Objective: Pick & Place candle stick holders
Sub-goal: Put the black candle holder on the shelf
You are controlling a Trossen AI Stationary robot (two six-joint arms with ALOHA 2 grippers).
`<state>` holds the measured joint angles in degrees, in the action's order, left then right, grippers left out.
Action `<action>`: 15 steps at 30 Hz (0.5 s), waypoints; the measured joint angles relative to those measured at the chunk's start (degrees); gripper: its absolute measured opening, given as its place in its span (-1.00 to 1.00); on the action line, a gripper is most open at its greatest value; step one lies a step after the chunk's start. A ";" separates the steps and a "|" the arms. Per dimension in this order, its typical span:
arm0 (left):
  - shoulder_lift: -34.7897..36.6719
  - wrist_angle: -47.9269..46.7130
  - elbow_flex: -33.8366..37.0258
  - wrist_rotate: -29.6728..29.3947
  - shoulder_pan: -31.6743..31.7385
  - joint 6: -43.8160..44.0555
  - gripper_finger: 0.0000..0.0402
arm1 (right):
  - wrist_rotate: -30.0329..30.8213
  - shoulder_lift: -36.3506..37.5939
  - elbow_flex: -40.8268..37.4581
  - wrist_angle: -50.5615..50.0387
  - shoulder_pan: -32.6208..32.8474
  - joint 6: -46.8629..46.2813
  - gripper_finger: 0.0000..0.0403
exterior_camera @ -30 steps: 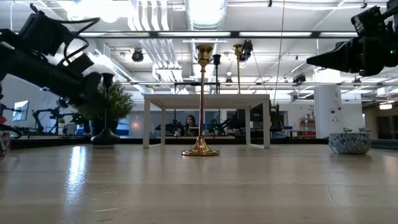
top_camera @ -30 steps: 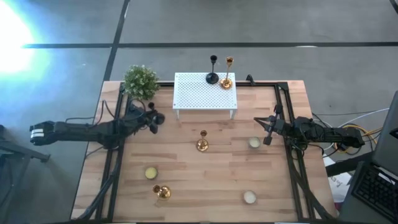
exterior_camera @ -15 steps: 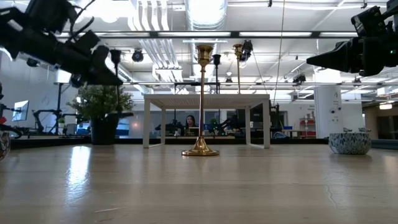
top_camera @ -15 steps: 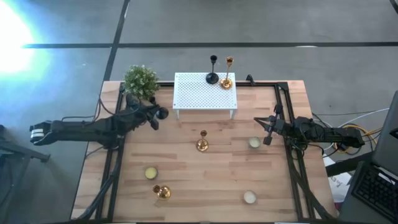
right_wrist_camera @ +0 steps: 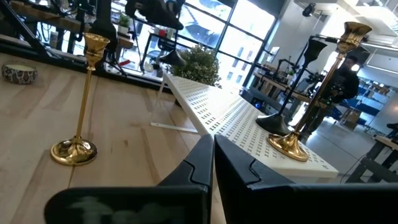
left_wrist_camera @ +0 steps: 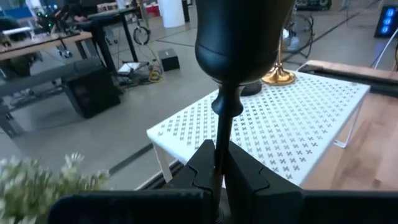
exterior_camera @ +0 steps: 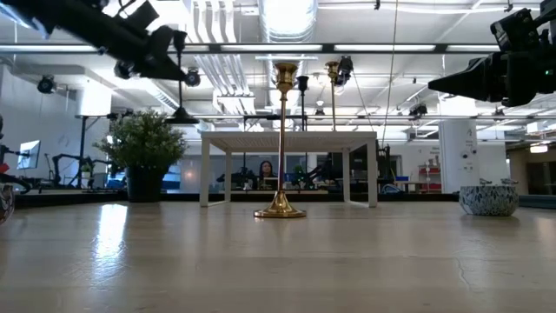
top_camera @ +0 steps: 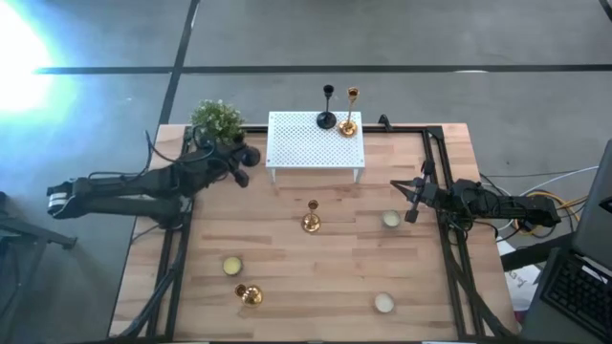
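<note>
Hanging in the air beside the plant (top_camera: 216, 119), a black holder (left_wrist_camera: 236, 37) is pinched by its stem in the left gripper (left_wrist_camera: 217, 163), off the left end of the white rack (top_camera: 316, 140). On the rack's far edge stand a second black holder (top_camera: 327, 107) and a gold one (top_camera: 350, 115). Another gold holder (top_camera: 311, 217) stands mid-table, and one more (top_camera: 249, 294) sits near the front edge. The right gripper (top_camera: 411, 198) waits closed and empty over the table's right side.

rack (top_camera: 315, 139) crowded right, left seemingly free
</note>
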<state>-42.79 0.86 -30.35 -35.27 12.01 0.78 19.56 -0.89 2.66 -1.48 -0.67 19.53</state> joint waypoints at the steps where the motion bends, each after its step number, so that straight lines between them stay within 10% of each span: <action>1: -1.42 -0.02 -1.07 0.00 0.01 -0.74 -0.91 | -0.01 0.00 0.00 -0.01 0.00 0.00 -0.96; 15: -18.69 1.70 -16.32 9.14 5.83 -6.69 -0.91 | -0.01 -0.02 0.00 -0.02 0.00 0.00 -0.96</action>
<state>-61.48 2.56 -46.67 -26.12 17.84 -5.91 19.55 -0.91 2.66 -1.50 -0.67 19.53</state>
